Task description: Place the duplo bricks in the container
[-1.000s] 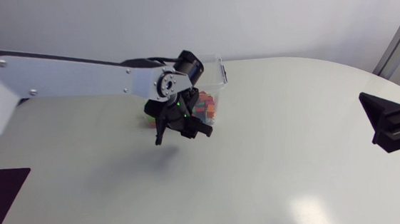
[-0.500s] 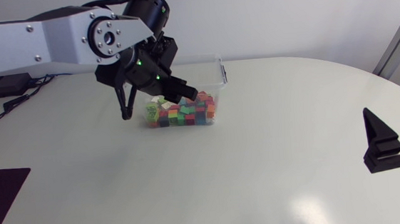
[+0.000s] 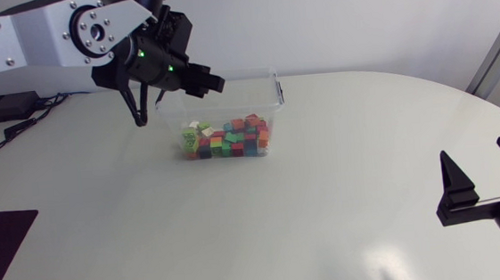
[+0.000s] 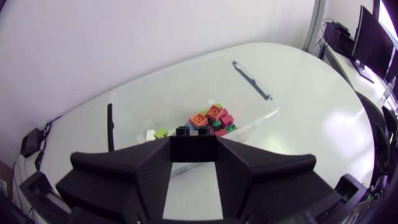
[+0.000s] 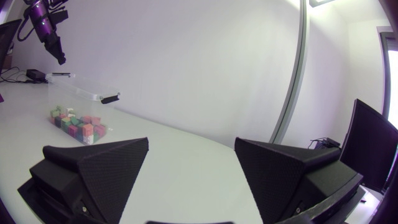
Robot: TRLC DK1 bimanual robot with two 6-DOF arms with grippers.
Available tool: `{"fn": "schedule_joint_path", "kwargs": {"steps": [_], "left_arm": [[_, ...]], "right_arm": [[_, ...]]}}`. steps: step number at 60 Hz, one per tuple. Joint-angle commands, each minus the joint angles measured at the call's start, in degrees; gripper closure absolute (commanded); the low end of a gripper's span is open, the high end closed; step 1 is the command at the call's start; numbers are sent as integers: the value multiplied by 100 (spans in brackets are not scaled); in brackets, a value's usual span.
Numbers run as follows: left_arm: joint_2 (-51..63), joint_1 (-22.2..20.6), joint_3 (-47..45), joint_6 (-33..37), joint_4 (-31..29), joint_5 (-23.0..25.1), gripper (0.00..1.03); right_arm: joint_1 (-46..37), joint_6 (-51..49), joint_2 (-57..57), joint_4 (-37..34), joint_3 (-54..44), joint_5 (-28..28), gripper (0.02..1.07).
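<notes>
Over the container's far-left corner, left gripper (image 3: 175, 101): raised above the rim, its black wedge fingers partly open, nothing between them.
Near-right edge, right gripper (image 3: 485, 175): high over the table, well apart from the task's things, fingers wide apart and empty.
Container: clear plastic box (image 3: 266, 112) with black latches, lidless, standing on the far-left part of the table.
Bricks: small duplo bricks in red, green, orange, pink and white (image 3: 228, 140), heaped in the container's nearer half.
Progress: every brick that shows lies inside the box and none shows loose on the table, so the task looks finished or nearly so. What may remain is only drawing the left arm clear.
Surface: smooth white rounded table (image 3: 327, 205), with a dark flat patch (image 3: 3, 240) at its near-left corner.
Room: plain pale wall (image 3: 356, 15) behind the far edge.
</notes>
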Motion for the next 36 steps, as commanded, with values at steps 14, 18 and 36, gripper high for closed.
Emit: {"fn": "schedule_joint_path", "kwargs": {"steps": [14, 18, 36], "left_arm": [[374, 229, -11, 128, 838, 275, 94], [480, 264, -29, 128, 1058, 275, 94], [1139, 431, 103, 128, 1989, 336, 94]], "right_arm": [[43, 318, -47, 780, -482, 58, 7], [61, 309, -47, 824, -517, 58, 7], [509, 124, -47, 701, -578, 295, 7]]}}
